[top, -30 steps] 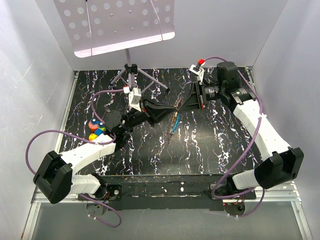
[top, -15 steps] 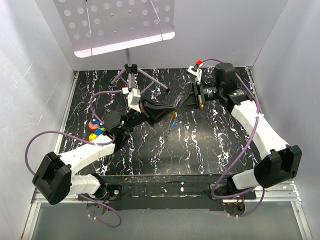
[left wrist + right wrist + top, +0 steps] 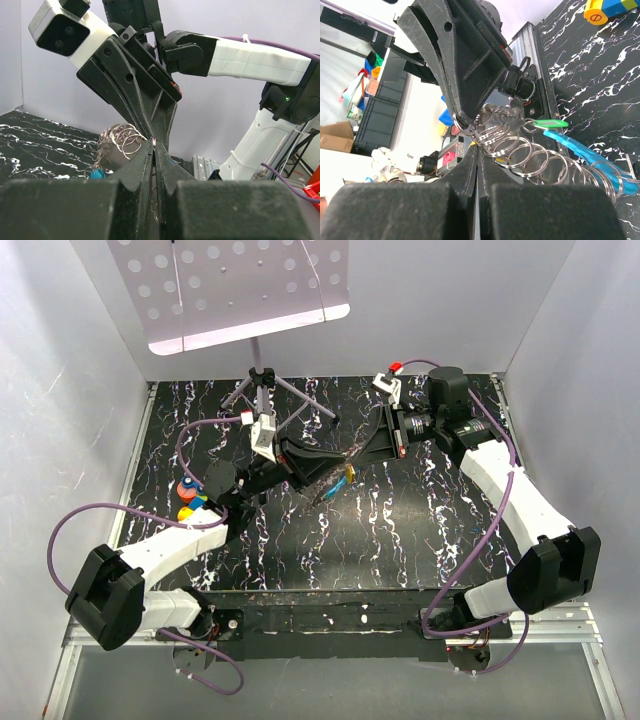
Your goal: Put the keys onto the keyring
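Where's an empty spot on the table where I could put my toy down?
Bare table in front, between left arm and right arm. Also the far left corner beside the stand legs. Crowded: the middle, where left gripper and right gripper hold the keyring, and by the coloured toys.

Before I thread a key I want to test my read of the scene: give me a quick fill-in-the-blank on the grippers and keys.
1. The left gripper and the right gripper are both shut on one chain of metal ____.
2. The tag hanging above the blue strip is ____.
3. The keys hang over the table between the left and ____ arms.
Missing words: rings; green; right.
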You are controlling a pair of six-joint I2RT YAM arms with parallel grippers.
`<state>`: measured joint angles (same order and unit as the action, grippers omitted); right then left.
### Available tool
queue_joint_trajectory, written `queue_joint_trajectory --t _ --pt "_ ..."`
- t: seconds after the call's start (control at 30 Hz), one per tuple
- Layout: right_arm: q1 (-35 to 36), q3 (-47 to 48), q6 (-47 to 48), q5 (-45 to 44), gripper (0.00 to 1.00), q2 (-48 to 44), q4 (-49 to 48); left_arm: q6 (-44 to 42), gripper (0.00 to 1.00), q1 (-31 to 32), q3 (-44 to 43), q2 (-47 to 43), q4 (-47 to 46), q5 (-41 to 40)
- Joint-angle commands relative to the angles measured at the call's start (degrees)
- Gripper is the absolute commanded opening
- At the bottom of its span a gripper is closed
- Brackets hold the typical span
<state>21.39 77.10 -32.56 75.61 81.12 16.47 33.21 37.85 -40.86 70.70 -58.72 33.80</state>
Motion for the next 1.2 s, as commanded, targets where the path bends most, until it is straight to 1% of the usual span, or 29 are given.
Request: queue_joint_trajectory --t 0.0,0.23,0.5,0.67,0.9,0.93,1.0,1.03,1.07,1.1,1.17 --pt "-0.6 -0.1 1.4 -0.5 0.01 0.6 0.1 2.9 0.00 -1.1 -1.0 -2.3 -5.1 3.1" --pt "-0.6 0.4 2.8 -1.1 0.01 1.3 2.1 4.2 0.00 -2.0 -1.3 -1.4 -6.3 4.3" --pt "1.2 1.5 3.0 -2.1 0.01 3.0 3.3 7.7 0.00 -2.1 -2.0 1.5 -11.8 4.5" --pt "1.9 2.9 4.5 -2.8 0.01 3.8 5.6 7.7 0.00 -2.0 -1.7 1.6 -11.9 4.5" --pt "1.7 3.7 5.0 -1.1 0.01 3.5 5.2 6.8 0.00 -2.0 -1.4 1.5 -10.9 4.8" --pt "1.4 3.9 5.7 -0.5 0.01 3.0 5.3 6.3 0.00 -2.0 -1.2 1.0 -10.5 4.8" --pt "0.7 6.0 11.4 -0.3 0.02 1.9 10.6 5.3 0.00 -2.2 -1.2 0.5 -9.2 4.9" --pt "0.4 6.9 14.6 -0.6 0.07 1.3 13.0 4.9 0.00 -2.2 -1.0 0.1 -8.6 4.9" --pt "0.2 8.3 20.2 -1.2 0.14 0.8 16.7 4.6 0.00 -2.4 -0.9 -0.1 -8.1 5.0" --pt "0.1 9.6 23.2 -1.4 0.21 0.4 19.7 4.3 0.00 -2.6 -0.7 -0.5 -7.9 5.0" --pt "0.1 10.6 26.4 -0.7 0.31 -0.2 22.1 4.0 0.00 -3.0 -0.7 -1.1 -7.2 5.1"
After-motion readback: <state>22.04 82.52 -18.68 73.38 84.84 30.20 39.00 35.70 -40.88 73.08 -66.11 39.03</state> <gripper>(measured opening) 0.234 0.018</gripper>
